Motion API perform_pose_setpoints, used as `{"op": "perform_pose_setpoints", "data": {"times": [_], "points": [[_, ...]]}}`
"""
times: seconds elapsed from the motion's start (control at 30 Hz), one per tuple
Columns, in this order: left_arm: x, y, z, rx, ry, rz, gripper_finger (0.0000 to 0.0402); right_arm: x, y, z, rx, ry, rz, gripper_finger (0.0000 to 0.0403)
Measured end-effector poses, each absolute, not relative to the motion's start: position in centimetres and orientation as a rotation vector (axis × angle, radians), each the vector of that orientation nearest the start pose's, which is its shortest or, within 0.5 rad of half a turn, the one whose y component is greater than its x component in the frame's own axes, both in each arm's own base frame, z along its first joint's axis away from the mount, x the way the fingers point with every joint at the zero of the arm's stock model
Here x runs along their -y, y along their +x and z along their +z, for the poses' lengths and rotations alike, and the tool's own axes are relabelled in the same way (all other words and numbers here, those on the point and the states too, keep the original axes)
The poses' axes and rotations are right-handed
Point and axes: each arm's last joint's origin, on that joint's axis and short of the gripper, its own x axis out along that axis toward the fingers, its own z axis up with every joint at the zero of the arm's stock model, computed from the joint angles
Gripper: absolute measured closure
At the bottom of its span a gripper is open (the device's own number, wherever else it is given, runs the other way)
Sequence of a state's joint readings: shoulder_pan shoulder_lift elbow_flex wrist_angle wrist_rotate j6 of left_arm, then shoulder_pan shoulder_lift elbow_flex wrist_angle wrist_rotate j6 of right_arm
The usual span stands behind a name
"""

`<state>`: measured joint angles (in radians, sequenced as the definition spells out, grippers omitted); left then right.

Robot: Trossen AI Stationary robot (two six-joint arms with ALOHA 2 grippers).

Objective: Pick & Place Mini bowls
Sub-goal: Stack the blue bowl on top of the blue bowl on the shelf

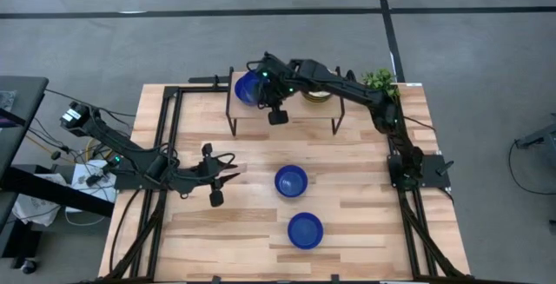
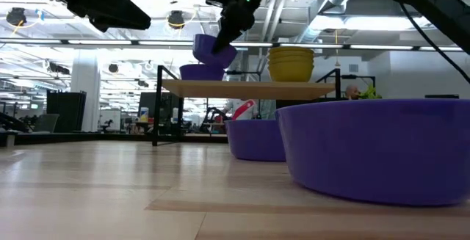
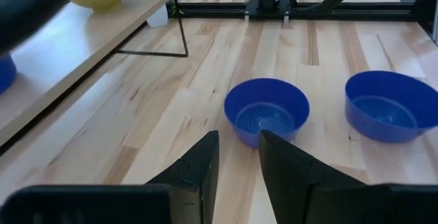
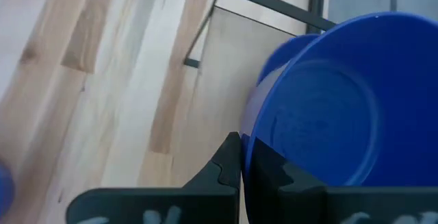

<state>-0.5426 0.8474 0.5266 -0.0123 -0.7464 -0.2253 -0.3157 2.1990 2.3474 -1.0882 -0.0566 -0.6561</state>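
The right gripper [image 4: 243,159] is clenched on the rim of a tilted blue bowl [image 4: 321,101] above the shelf [image 1: 287,108], at the table's twelve o'clock. The low view shows a second blue bowl [image 2: 200,71] on the shelf beneath it, and yellow stacked bowls [image 2: 291,62] beside. The left gripper [image 3: 236,162] waits at nine o'clock, fingers apart and grasping nothing — two blue bowls [image 1: 291,181] [image 1: 305,230] rest on the table.

Pale wood planks on the table [image 1: 365,223], grain visible, smooth with a soft sheen. Same light wood for the raised shelf [image 1: 287,115] — thin dark metal legs beneath. Glossy cobalt on the blue bowls [image 1: 291,181], smooth, plastic or glazed ware, hard to tell. Yellow-cream stacked bowls [image 2: 291,63] smooth, duller. Matt black gripper fingers [image 3: 198,166] — plastic by the look.
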Motion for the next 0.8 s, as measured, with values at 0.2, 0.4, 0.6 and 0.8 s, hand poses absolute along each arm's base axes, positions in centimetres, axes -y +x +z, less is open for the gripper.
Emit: {"op": "perform_pose_setpoints", "data": {"times": [0.2, 0.4, 0.6, 0.8], "points": [[7.7, 16.5, 25.3, -0.23, -0.032, 0.228, 0.0298, 14.7, 44.7, 33.9, -0.89, -0.447, 0.066, 0.0403], [7.7, 16.6, 25.4, -0.227, -0.027, 0.226, 0.0298, 14.7, 45.2, 34.3, -0.816, -0.45, 0.076, 0.0403], [7.7, 16.6, 25.4, -0.222, -0.028, 0.226, 0.0298, 15.3, 46.1, 32.7, -0.818, -0.431, 0.085, 0.0403], [7.7, 16.6, 25.5, -0.213, -0.036, 0.226, 0.0298, 15.8, 46.4, 31.8, -0.84, -0.418, 0.08, 0.0403]]}}
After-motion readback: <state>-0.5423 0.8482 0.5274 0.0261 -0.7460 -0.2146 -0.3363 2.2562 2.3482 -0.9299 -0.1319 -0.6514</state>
